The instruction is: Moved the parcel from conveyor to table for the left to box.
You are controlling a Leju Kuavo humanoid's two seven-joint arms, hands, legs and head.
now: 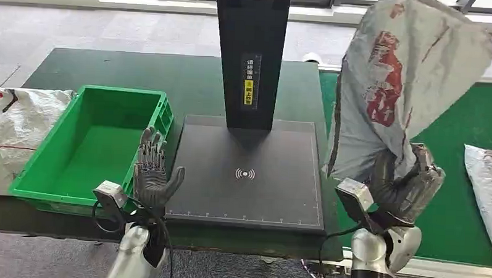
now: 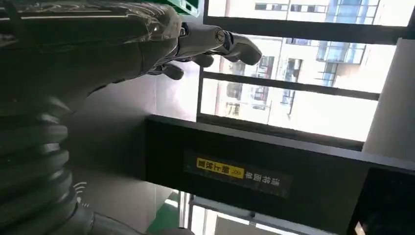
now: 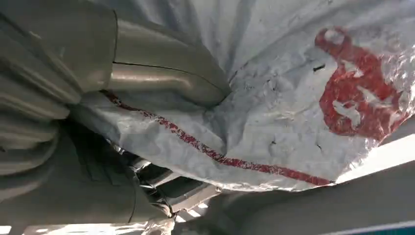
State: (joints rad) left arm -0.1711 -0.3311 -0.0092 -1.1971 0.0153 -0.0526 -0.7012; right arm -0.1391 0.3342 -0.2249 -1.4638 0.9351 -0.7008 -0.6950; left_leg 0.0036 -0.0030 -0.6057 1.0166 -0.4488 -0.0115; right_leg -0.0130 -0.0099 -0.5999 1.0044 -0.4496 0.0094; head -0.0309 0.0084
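Above the conveyor's edge, right hand (image 1: 408, 188) fingers clamp the parcel (image 1: 406, 76); left hand (image 1: 152, 176) fingers apart

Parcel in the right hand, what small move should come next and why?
Probably swing the right hand left and lower the parcel onto the black pad. The parcel is gripped and held up over the conveyor edge, the pad is bare, and the left hand waits open beside the green bin.

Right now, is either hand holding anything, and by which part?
The right hand grips the grey parcel by its lower edge, holding it upright. The left hand holds nothing, fingers apart.
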